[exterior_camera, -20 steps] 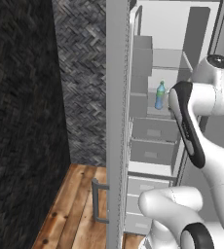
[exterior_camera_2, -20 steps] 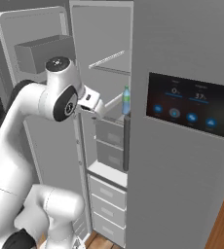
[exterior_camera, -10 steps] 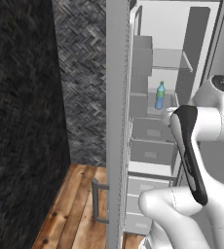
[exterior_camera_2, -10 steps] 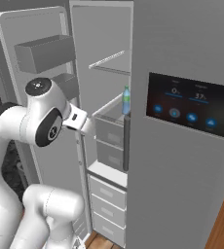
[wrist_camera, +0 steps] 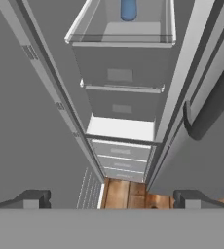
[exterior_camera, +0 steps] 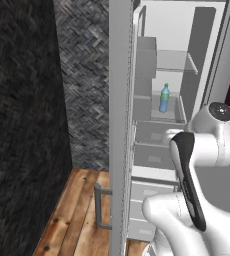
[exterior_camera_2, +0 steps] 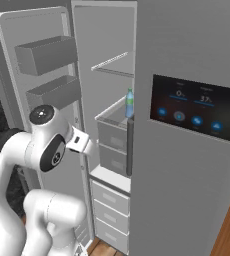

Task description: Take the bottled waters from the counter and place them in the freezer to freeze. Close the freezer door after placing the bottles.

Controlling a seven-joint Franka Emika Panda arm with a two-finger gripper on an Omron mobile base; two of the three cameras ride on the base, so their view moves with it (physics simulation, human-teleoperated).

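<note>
Freezer (exterior_camera_2: 114, 100) stands open, white inside, with a glass shelf near the top, grey bins in the middle and drawers at the bottom. A blue-tinted water bottle (exterior_camera: 164, 98) stands upright in the top clear bin (wrist_camera: 119, 34), near its back wall; the right base view shows it at the bin's right edge (exterior_camera_2: 129, 103), just beside the door with the touchscreen (exterior_camera_2: 194, 111). The hand view shows only the bottle's lower part (wrist_camera: 128, 8).

Freezer door (exterior_camera_2: 37, 90) is swung fully open to the left, its two inner bins facing the room. In the left base view the door is seen edge-on (exterior_camera: 118, 125), with its bar handle (exterior_camera: 100, 206) low over the wooden floor (exterior_camera: 79, 215).

Gripper (wrist_camera: 112, 198) is spread wide and holds nothing. It sits in front of the open compartment, apart from the bottle, level with the lower bins and pointing down toward the drawers (wrist_camera: 119, 158).
</note>
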